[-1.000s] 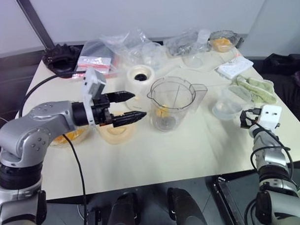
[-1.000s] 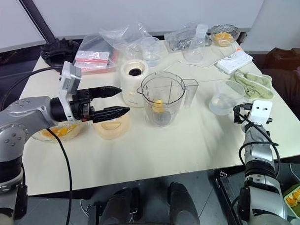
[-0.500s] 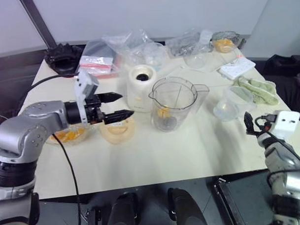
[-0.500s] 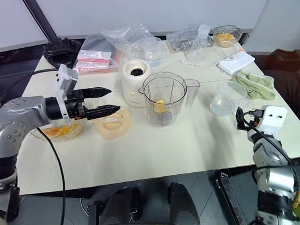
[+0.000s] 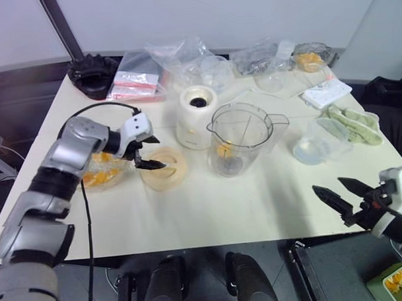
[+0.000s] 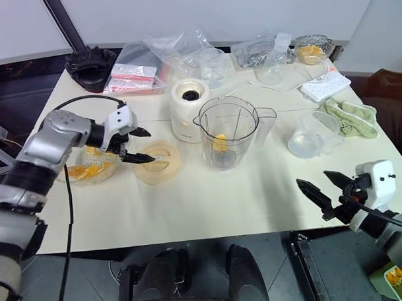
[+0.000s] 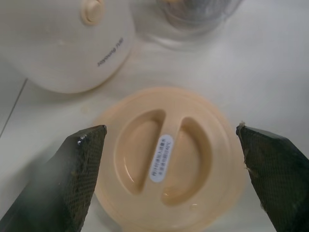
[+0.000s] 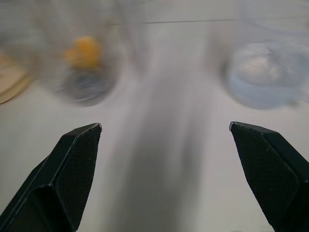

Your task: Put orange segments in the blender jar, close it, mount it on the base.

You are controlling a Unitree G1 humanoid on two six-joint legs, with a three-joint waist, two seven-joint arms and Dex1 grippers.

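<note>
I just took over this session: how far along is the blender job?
One of the orange segments already sits in the blender jar. The open left gripper hovers over the pale lid, not yet gripping. Closing the jar and mounting it on the base remain. The right gripper is open, empty.

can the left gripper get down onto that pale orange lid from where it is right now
Probably yes. The left gripper hangs open right over the pale orange lid, fingers either side, nothing between them.
</note>
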